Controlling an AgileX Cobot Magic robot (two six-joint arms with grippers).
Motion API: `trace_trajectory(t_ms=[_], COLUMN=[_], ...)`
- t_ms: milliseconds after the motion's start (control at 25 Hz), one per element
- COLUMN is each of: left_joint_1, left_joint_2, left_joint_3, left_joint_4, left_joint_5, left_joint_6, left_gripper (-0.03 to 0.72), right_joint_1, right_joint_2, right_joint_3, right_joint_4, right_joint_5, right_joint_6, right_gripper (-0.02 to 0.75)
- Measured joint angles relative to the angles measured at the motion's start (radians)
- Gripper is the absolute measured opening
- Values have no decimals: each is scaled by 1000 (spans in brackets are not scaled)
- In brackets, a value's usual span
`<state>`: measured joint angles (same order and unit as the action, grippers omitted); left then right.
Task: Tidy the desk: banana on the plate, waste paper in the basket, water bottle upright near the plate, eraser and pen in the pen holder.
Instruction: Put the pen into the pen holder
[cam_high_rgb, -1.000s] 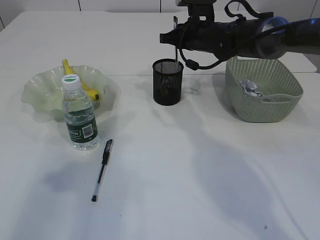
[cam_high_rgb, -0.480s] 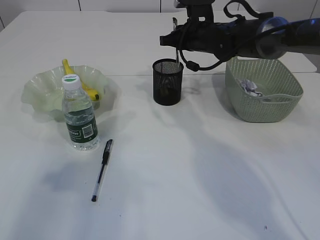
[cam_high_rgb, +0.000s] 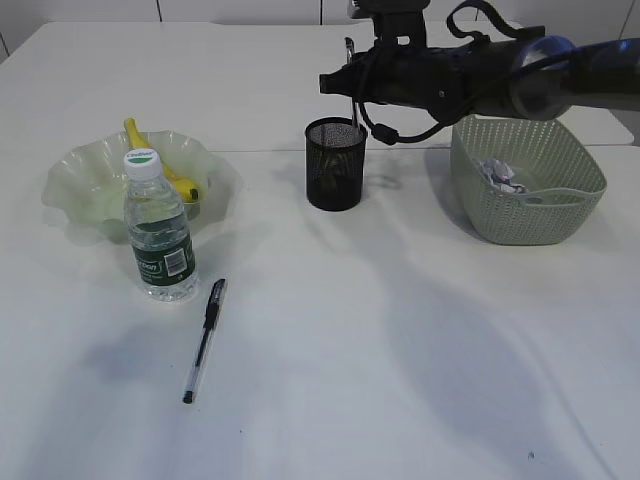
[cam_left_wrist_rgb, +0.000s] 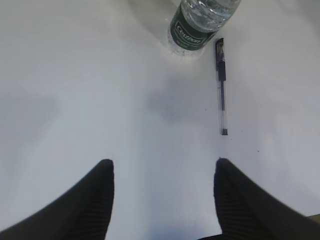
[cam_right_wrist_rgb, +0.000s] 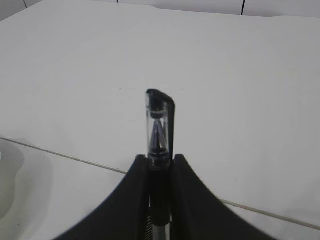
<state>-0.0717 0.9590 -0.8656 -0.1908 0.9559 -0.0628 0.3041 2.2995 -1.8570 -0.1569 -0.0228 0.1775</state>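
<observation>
My right gripper (cam_high_rgb: 345, 80) is shut on a clear black-capped pen (cam_right_wrist_rgb: 160, 120), holding it nearly upright over the black mesh pen holder (cam_high_rgb: 335, 170); its lower end dips inside the rim. A second pen (cam_high_rgb: 205, 340) lies on the table beside the upright water bottle (cam_high_rgb: 158, 230), which stands in front of the pale green plate (cam_high_rgb: 75, 185) with the banana (cam_high_rgb: 165, 172) on it. Crumpled waste paper (cam_high_rgb: 500, 175) lies in the basket (cam_high_rgb: 525, 215). My left gripper (cam_left_wrist_rgb: 164, 167) hovers open over bare table, short of the bottle (cam_left_wrist_rgb: 197, 25) and pen (cam_left_wrist_rgb: 221, 85). The eraser is out of view.
The right arm (cam_high_rgb: 480, 80) stretches across the back of the table above the basket. A seam (cam_right_wrist_rgb: 75, 157) runs between two table tops behind the holder.
The right gripper has sunk slightly with its pen, so the pen's lower end now reaches into the holder. Nothing else has moved.
</observation>
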Motion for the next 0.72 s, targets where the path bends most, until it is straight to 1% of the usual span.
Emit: trace_trajectory(t_ms=[720], left_joint_1=[0], left_joint_2=[0], left_joint_3=[0], left_joint_4=[6], left_joint_5=[-5], left_joint_6=[0], left_gripper=[443], right_joint_1=[0], right_joint_2=[9], right_joint_3=[0], right_joint_4=[0], right_joint_5=[-4], right_joint_6=[2], right_gripper=[103])
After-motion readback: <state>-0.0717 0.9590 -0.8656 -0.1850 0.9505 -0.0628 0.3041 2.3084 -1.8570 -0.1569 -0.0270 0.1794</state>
